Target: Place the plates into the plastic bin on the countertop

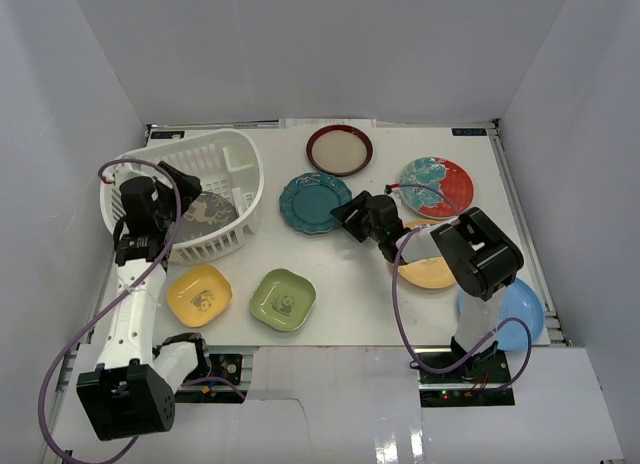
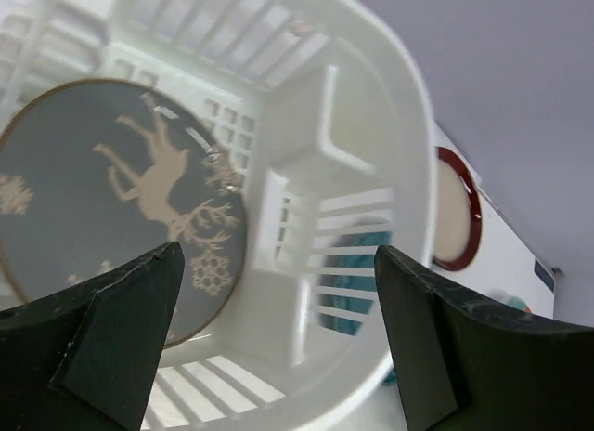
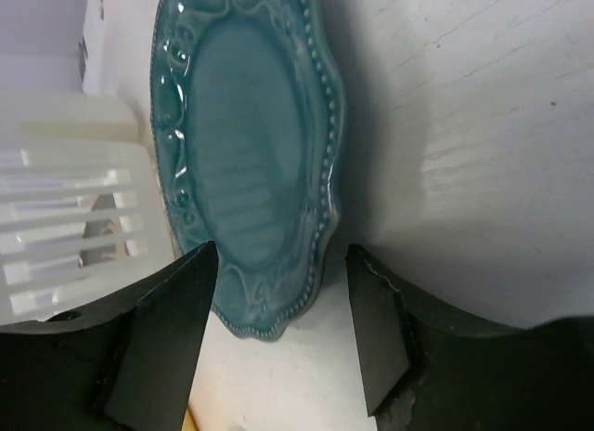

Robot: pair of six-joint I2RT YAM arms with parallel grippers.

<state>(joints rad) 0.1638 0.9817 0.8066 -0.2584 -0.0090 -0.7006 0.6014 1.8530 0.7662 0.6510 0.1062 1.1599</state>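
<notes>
counter [image 1: 370,306]: carries seven plates outside the bin [image 1: 215,246]. Judged progress: one plate of eight stowed.
light blue plate [image 1: 522,306]: nearest item, at the near right corner, partly hidden by the right arm [image 1: 480,254]. Not yet stowed.
yellow plate [image 1: 200,294]: near left, just in front of the bin. Not yet stowed.
green plate [image 1: 283,299]: beside the yellow plate on its right, apart from it. Not yet stowed.
orange-yellow plate [image 1: 432,275]: mid right, largely covered by the right arm. Not yet stowed.
right tool [image 3: 278,329]: low at mid-counter, jaws part-way apart and astride the right rim of the teal plate [image 3: 241,143]. A gap shows between the rim and one jaw, so no grip is established.
teal plate: flat on the counter, just right of the bin. Judged the plate in hand; clamp, lift and carry to the left remain.
bin: upright at the left of the counter. Only one plate is visible inside.
grey plate [image 2: 102,199]: flat on the perforated bin floor. Stowed.
left tool [image 2: 278,343]: above the bin interior, jaws wide apart, holding nothing.
teal-and-red plate [image 1: 440,187]: far right, clear of both tools. Not yet stowed.
red-rimmed plate [image 1: 340,149]: farthest, at the far edge near centre. Not yet stowed.
</notes>
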